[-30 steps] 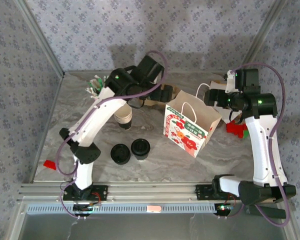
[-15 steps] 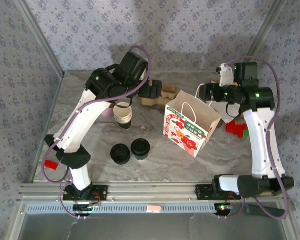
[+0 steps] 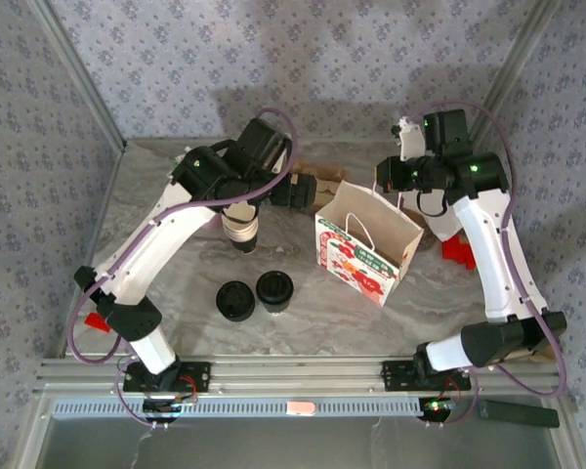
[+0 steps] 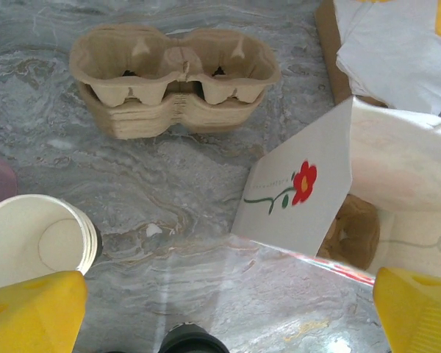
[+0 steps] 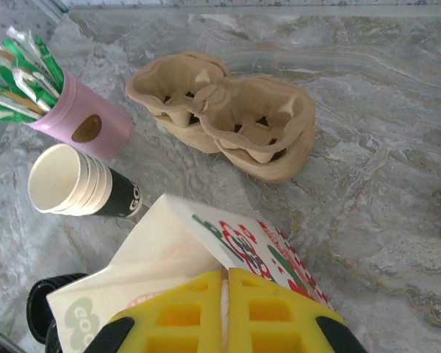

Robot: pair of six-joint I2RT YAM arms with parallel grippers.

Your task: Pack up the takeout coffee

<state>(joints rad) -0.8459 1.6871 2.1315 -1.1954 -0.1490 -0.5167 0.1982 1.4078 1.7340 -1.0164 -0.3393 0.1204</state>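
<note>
Three letters, "GOO", on paper bag (image 5: 169, 243)

Bright, even light casts soft shadows on the back wall (image 3: 303, 59). The yellow fingers (image 4: 29, 312) of the left end effector (image 4: 228, 323) blur, while the desk (image 4: 169, 169) beyond is sharp.

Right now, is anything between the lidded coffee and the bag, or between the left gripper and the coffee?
Nothing visible. Bare table separates the takeout coffee from the open paper bag. The open left gripper has a free line to the coffee; the stack of cups and the lid pile sit beside that line.
</note>
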